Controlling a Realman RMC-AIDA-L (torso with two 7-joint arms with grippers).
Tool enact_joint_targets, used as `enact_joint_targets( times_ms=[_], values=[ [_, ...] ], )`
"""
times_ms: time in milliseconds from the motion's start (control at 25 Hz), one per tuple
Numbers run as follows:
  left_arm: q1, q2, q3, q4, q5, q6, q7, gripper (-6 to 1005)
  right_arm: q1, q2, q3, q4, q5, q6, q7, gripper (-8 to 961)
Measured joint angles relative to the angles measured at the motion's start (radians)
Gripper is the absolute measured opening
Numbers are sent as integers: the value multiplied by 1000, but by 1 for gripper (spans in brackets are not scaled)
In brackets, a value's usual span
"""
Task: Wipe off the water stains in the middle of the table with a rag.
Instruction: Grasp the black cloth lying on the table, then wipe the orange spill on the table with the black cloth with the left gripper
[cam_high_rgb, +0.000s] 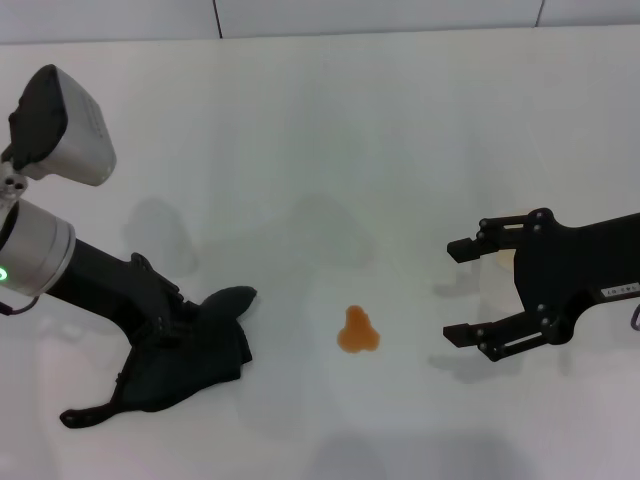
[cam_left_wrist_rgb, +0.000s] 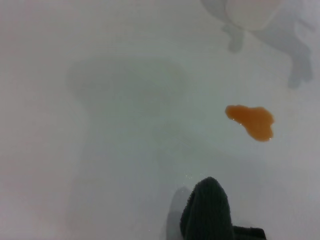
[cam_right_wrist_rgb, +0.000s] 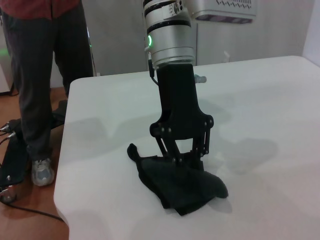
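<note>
The water stain (cam_high_rgb: 357, 332) is a small orange lobed blot on the white table (cam_high_rgb: 330, 130); it also shows in the left wrist view (cam_left_wrist_rgb: 251, 121). The dark rag (cam_high_rgb: 200, 365) lies bunched on the table to the stain's left. My left gripper (cam_high_rgb: 175, 335) points down into the rag and is closed on its folds, as the right wrist view shows (cam_right_wrist_rgb: 187, 160). A tip of the rag (cam_left_wrist_rgb: 207, 212) shows in the left wrist view, short of the stain. My right gripper (cam_high_rgb: 462, 291) hovers open to the stain's right, a hand's width off.
A whitish translucent cup (cam_left_wrist_rgb: 250, 10) stands beyond the stain, near my right gripper. A person (cam_right_wrist_rgb: 45, 75) stands by the table's far end, past its edge (cam_right_wrist_rgb: 62, 165) behind my left arm.
</note>
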Motion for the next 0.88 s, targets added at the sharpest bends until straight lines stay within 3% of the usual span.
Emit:
enact_joint_targets(
  times_ms=[480,880],
  values=[
    [-3,1,15,-25,6,-8,2,252,0,0,0,-2,7,-2,7,857],
    [-16,6,14,-25,6,-1,2,148,0,0,1,-5,7,-1,9,857]
  ],
)
